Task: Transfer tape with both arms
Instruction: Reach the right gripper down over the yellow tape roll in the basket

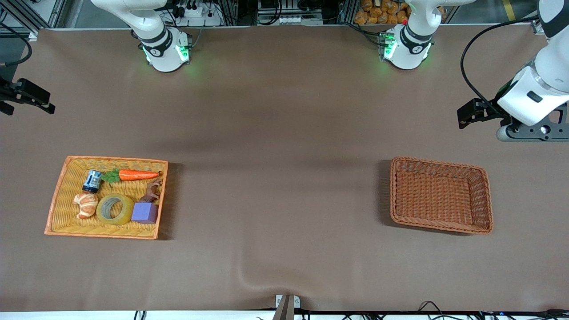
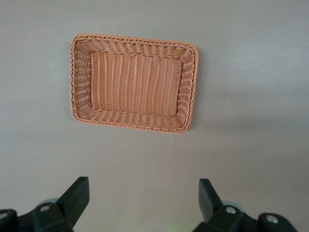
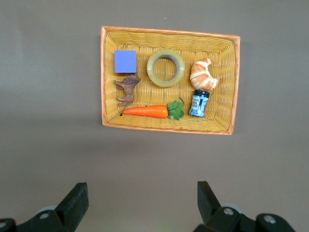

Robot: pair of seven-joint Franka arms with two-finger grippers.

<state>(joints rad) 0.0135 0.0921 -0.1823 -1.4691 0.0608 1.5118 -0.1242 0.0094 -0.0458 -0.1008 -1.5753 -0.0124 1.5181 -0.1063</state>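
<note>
The tape (image 1: 115, 209) is a yellowish ring lying flat in the yellow-orange basket (image 1: 60, 195) toward the right arm's end of the table, between a croissant toy and a purple cube. It also shows in the right wrist view (image 3: 165, 68). My right gripper (image 1: 31, 98) is open and empty, high above the bare table at that end; its wrist view (image 3: 142, 193) looks down on the basket (image 3: 169, 32). My left gripper (image 1: 466, 114) is open and empty, high over the table at the left arm's end, above bare cloth in its wrist view (image 2: 143, 193).
An empty brown wicker basket (image 1: 433, 195) sits toward the left arm's end (image 2: 135, 82). The yellow basket also holds a purple cube (image 1: 144, 213), croissant toy (image 1: 85, 205), carrot (image 1: 135, 174), blue can (image 1: 92, 181) and brown animal figure (image 1: 152, 191). The cloth wrinkles near the front edge (image 1: 249, 275).
</note>
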